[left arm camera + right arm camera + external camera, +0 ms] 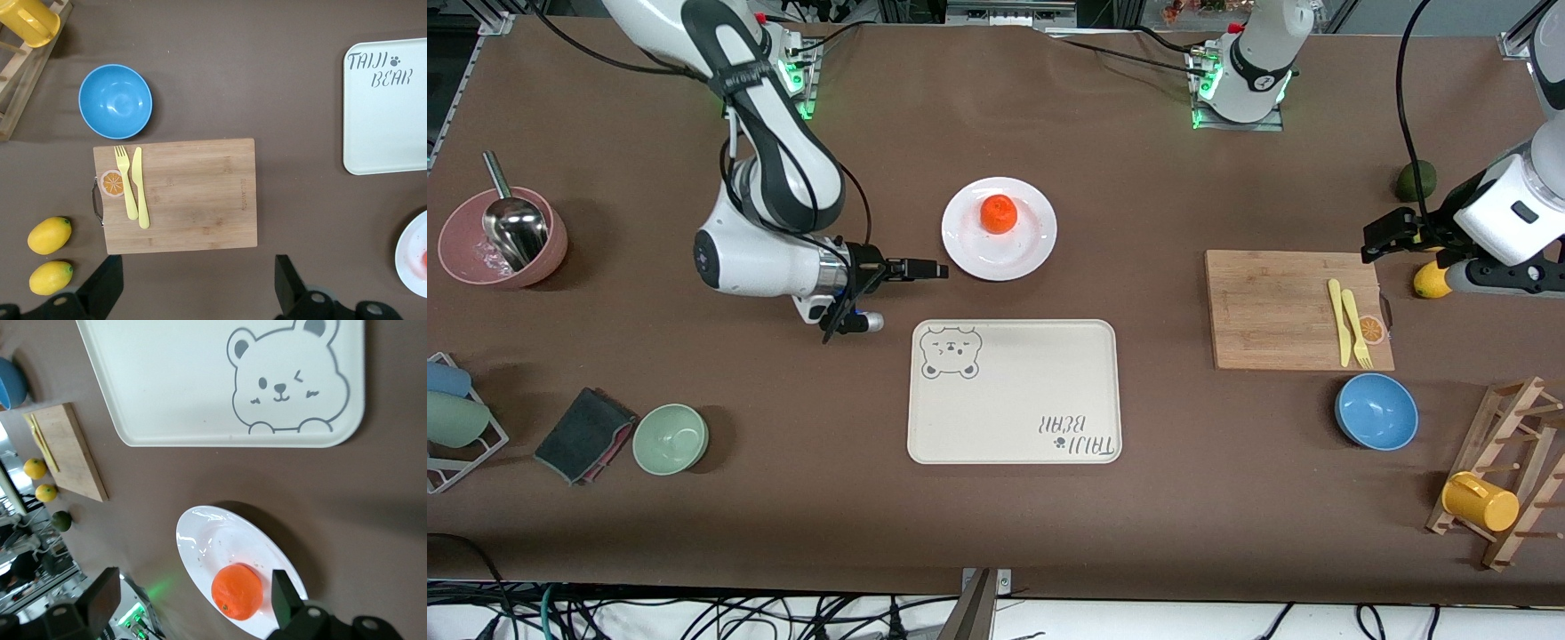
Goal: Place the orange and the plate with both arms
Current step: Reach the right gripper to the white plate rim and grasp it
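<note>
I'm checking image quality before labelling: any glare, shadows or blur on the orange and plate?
Front view: the orange is sharp, throwing a reddish tint onto the plate. Right wrist view: bright glare streaks along the plate's rim, plate shadow on the brown cloth, orange crisp. Left wrist view: only the plate's edge shows, slightly soft.

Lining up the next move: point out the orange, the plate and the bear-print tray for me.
orange [997, 213], front view, middle of the fruit.
plate [1033, 248], front view, bare white rim nearer the camera.
bear-print tray [1023, 391], front view, blank centre of its surface.
</note>
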Controlling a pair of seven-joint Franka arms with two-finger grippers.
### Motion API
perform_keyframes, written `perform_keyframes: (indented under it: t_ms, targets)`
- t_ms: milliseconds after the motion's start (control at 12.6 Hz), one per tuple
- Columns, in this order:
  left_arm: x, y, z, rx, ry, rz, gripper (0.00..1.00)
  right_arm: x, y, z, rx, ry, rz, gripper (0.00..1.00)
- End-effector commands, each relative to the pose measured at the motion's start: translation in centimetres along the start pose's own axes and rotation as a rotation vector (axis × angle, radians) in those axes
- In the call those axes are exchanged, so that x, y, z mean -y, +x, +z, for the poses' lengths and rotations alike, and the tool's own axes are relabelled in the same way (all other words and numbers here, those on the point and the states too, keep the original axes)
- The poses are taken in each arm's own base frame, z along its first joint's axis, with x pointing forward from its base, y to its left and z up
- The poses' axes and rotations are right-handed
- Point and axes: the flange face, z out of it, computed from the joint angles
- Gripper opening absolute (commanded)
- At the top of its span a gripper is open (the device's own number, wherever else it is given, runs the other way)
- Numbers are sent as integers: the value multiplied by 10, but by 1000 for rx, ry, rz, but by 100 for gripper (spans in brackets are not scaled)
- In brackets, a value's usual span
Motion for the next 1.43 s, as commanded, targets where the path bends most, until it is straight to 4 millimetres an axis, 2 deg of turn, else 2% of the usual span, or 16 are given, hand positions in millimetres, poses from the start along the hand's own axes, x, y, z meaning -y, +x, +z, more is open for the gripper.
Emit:
perform_keyframes:
  t_ms: [0,159,317,476,634,793,1189,1348]
  targets:
    - [0,-7,-3,-10,17,18,100,-19,8,36,10,92,-77,100]
    - [5,-5,-2,-7,5,11,100,-11,-4,68,40,158,-93,100]
    - [4,-5,-2,-10,-32,7,100,-27,-17,82,92,154,-145,100]
    - [4,-4,-2,-12,-40,3,100,-52,-30,75,144,162,-158,100]
    - [4,-4,-3,-13,-40,2,100,-78,-40,82,182,167,-198,100]
    - [6,-4,-4,-17,-38,0,100,-99,-43,80,180,159,-198,100]
    - [5,-2,-3,-15,-34,2,100,-112,-56,104,210,125,-182,98]
    - [5,-2,-2,-13,-32,2,100,-106,-58,113,188,94,-197,87]
